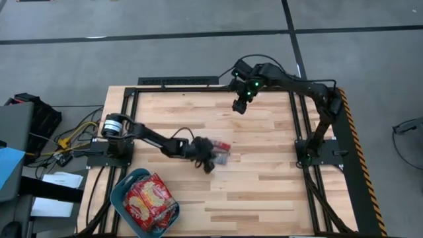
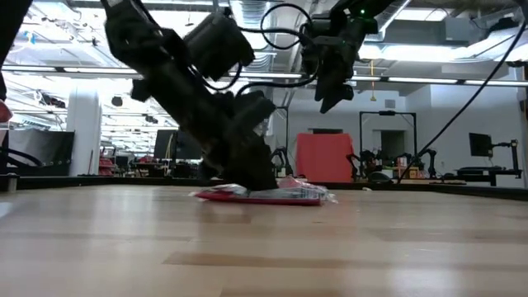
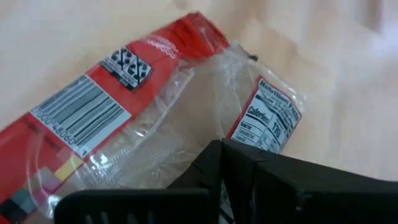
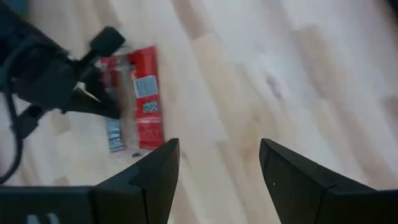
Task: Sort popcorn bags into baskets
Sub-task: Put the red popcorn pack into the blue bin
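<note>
One popcorn bag (image 1: 222, 149) lies flat near the middle of the table, red under a clear wrapper, with its barcode and nutrition label showing in the left wrist view (image 3: 124, 118). My left gripper (image 1: 208, 161) is down at the bag's left end (image 2: 216, 195) and shut on it. Several more red bags (image 1: 149, 200) lie in the teal basket (image 1: 121, 192) at the near left corner. My right gripper (image 1: 239, 104) hangs open, high above the far part of the table (image 2: 330, 92), touching nothing. My left gripper pinches the popcorn bag by the clear wrapper edge (image 3: 186, 163) at its left end, between its two fingers (image 3: 273, 180). The fingers slant down at it from the table's left. The bag lies flat on the table (image 2: 272, 196); the fingers hide the exact contact.
The teal basket sits at the near left edge, close to the left arm's base (image 1: 114, 127). A black frame (image 1: 178, 82) runs around the wooden table top. Bare wood (image 1: 264, 192) stretches to the right of the bag and toward the near edge.
</note>
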`<state>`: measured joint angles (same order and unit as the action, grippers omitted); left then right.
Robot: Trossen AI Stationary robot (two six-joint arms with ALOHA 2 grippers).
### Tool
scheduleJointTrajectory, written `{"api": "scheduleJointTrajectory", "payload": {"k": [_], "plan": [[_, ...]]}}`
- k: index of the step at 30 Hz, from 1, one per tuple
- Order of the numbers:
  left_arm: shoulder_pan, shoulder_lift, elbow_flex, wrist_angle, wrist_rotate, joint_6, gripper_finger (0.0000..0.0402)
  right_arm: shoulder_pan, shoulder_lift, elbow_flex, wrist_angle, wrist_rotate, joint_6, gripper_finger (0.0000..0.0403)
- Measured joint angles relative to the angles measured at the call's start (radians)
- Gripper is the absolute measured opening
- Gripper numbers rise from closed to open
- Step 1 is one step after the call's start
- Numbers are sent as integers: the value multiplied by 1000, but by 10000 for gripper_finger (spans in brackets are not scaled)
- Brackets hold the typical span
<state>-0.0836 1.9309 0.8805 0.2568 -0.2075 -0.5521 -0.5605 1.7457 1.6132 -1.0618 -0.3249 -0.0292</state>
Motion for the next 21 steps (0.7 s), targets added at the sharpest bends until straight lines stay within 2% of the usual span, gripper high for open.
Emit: {"api": "scheduleJointTrajectory", "payload": {"k": [3, 7, 12, 15, 21], "plan": [[-51, -3, -4, -84, -5, -43, 0, 39, 7, -43, 62, -76, 1, 244], [-95, -4, -48, -35, -56, -92, 0, 113, 9, -182, 233, -146, 62, 244], [-135, -4, -83, 19, -93, -123, 0, 222, 10, -395, 563, -141, 204, 244], [-147, -4, -91, 37, -91, -95, 0, 279, 10, -483, 752, -84, 267, 244], [-152, -4, -91, 42, -76, -57, 0, 332, 9, -555, 859, -5, 292, 244]]}}
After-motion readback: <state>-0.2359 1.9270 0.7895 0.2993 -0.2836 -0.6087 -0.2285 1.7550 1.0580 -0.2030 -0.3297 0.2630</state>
